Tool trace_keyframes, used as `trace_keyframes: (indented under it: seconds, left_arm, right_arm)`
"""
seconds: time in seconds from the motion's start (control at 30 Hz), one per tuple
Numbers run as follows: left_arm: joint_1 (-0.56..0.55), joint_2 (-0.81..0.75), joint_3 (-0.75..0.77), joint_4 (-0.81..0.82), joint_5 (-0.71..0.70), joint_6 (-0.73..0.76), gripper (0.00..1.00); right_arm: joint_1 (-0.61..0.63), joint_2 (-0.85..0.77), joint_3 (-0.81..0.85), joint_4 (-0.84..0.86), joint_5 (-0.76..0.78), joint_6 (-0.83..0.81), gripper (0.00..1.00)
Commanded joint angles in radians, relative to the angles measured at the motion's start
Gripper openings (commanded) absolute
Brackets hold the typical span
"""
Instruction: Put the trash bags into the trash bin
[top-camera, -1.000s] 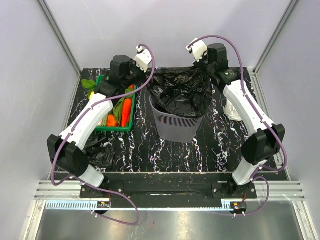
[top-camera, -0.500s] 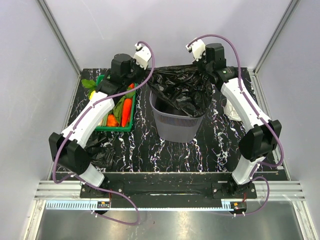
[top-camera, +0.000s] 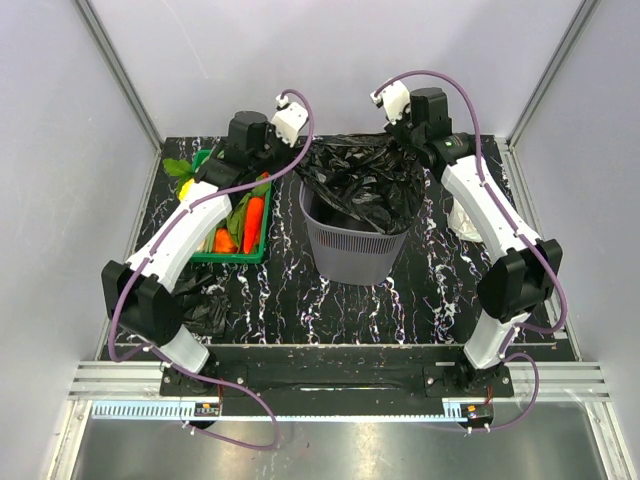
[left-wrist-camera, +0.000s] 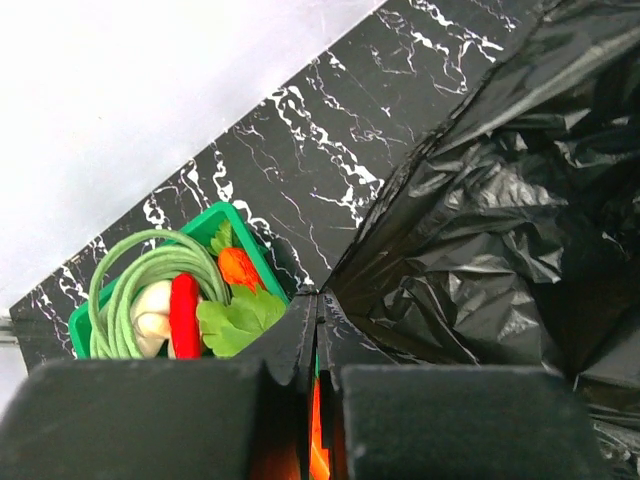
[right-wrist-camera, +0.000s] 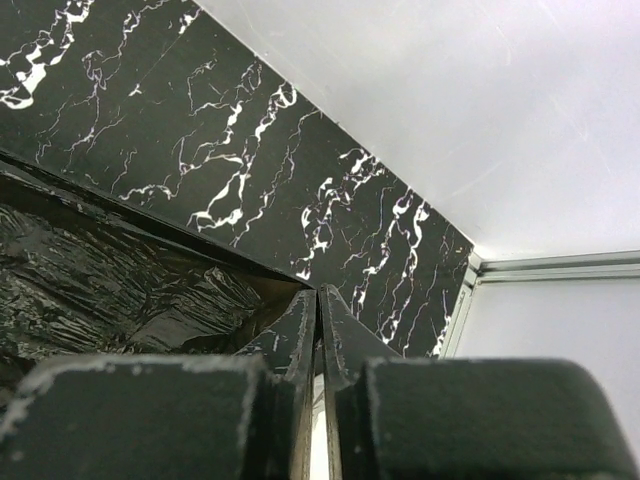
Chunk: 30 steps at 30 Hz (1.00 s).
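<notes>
A glossy black trash bag is stretched open over the grey mesh trash bin at mid table. My left gripper is shut on the bag's left edge above the bin's left rim. In the left wrist view the film runs from the closed fingertips. My right gripper is shut on the bag's right edge at the back right. In the right wrist view the film leaves the closed tips. A second crumpled black bag lies on the table at front left.
A green crate with carrots and greens stands left of the bin, right under my left arm. A white roll lies at the right, beside my right arm. Walls close off the back and both sides.
Both grippers have moved a little, holding the bag's edges, and the bag's mouth stays about as wide above the bin. The left gripper shifted slightly right.
</notes>
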Motion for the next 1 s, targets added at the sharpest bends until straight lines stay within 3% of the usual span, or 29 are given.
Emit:
trace_keyframes:
  seconds: [0.0, 0.33, 0.5, 0.87, 0.97]
  left_arm:
    - [-0.001, 0.005, 0.004, -0.035, 0.038, 0.018, 0.0]
    - [-0.007, -0.01, -0.028, -0.083, 0.121, 0.037, 0.0]
    - [-0.007, -0.035, -0.042, -0.101, 0.142, 0.045, 0.0]
    - [-0.008, -0.073, -0.068, -0.101, 0.17, 0.038, 0.0]
    - [-0.007, -0.081, -0.074, -0.101, 0.173, 0.036, 0.0]
  right_arm:
    - [-0.006, 0.016, 0.008, -0.006, -0.031, 0.0, 0.1]
    - [-0.006, 0.0, -0.048, -0.002, -0.03, -0.001, 0.07]
    - [-0.008, -0.006, -0.058, 0.0, -0.033, 0.003, 0.2]
    - [-0.008, -0.046, -0.091, 0.009, -0.011, 0.012, 0.26]
    - [-0.009, -0.061, -0.089, 0.012, 0.004, 0.015, 0.33]
